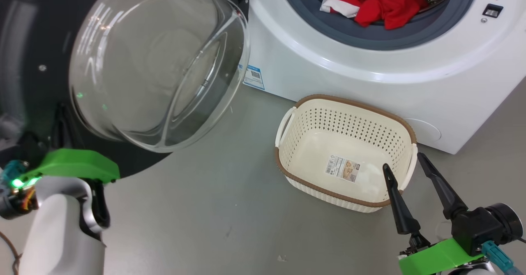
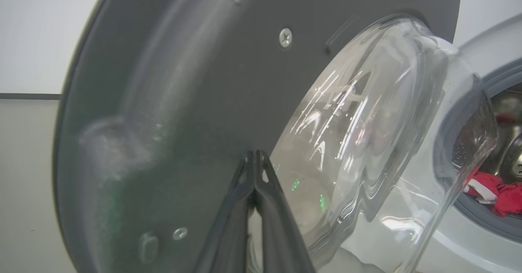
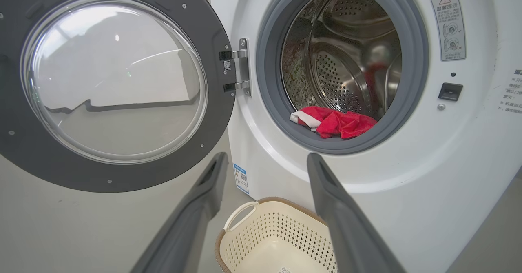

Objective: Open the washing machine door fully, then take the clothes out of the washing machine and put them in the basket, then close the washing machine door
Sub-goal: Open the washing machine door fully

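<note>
My left hand [image 2: 256, 155] is pinched fully shut with nothing between its fingers. In its wrist view the joined tips sit against the dark inner face of the washing machine door [image 2: 183, 81], just beside the edge of the glass bowl, though I cannot tell whether they actually press on it. In the head view those fingers are lost against the black rim. My right hand [image 1: 403, 161] stands wide apart and empty, its tips hanging over the near right corner of the basket [image 1: 349, 102] without gripping it. The basket stands on the grey floor [image 1: 205, 209], just in front of the washing machine [image 1: 349, 73], holding nothing but its barcode sticker [image 1: 342, 168]. The door is swung out to the left on its hinge [image 3: 240, 67]. The clothes [image 3: 334, 122] lie at the front lip of the drum [image 3: 342, 52], resting on the grey rubber ring [image 3: 269, 81]. The head view cuts them off at the top edge, and the left wrist view shows them partly warped through the glass.
</note>
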{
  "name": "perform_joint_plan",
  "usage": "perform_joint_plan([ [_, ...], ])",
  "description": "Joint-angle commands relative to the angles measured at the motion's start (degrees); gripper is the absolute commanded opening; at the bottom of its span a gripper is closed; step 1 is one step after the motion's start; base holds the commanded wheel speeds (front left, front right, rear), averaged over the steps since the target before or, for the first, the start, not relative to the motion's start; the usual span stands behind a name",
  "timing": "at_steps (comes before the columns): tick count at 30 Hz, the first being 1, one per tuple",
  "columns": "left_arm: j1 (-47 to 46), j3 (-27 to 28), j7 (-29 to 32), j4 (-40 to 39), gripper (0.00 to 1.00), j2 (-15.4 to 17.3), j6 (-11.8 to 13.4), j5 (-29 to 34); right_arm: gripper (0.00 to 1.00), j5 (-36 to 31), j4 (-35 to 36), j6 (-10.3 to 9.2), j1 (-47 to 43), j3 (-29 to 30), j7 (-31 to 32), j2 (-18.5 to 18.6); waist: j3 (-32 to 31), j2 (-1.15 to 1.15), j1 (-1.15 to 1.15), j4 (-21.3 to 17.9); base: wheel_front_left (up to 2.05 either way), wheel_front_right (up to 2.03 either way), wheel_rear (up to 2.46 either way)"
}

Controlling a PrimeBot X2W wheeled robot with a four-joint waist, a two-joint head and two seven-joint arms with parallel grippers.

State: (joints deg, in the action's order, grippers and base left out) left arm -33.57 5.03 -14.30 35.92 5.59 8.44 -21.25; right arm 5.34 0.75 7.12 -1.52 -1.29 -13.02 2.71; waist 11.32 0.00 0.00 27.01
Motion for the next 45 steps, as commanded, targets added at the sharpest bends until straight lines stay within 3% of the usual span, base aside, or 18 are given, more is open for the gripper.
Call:
perform_joint_plan([
  [1, -2.6, 3.1, -0.7, -0.5, 0.00, 2.8, -0.3, 0.9, 1.00, -0.7, 1.8, 0.36, 2.0, -1.8, 0.2, 0.2, 0.2, 0.00, 0.00, -0.3, 0.00, 0.00, 0.00],
  [29, -7.1, 15.7, -0.7, 7.5, 0.00, 3.2, -3.4, 7.4, 1.00, -3.3, 4.1, 0.36, 3.0, -2.8, 3.0, 0.2, 3.7, 0.00, 0.00, -2.1, 0.00, 0.00, 0.00],
  [37, -5.8, 17.7, -0.7, 4.2, 0.00, 1.8, -4.3, 9.4, 1.00, -2.8, 3.8, 0.36, 3.0, -2.5, 2.8, 0.2, 3.1, 0.00, 0.00, -2.4, 0.00, 0.00, 0.00],
  [45, -2.3, 17.3, -0.7, -4.3, 0.00, -0.6, -6.0, 11.8, 1.00, -1.2, 2.6, 0.36, 3.0, -2.5, 1.6, 0.2, 1.6, 0.00, 0.00, -2.5, 0.00, 0.00, 0.00],
])
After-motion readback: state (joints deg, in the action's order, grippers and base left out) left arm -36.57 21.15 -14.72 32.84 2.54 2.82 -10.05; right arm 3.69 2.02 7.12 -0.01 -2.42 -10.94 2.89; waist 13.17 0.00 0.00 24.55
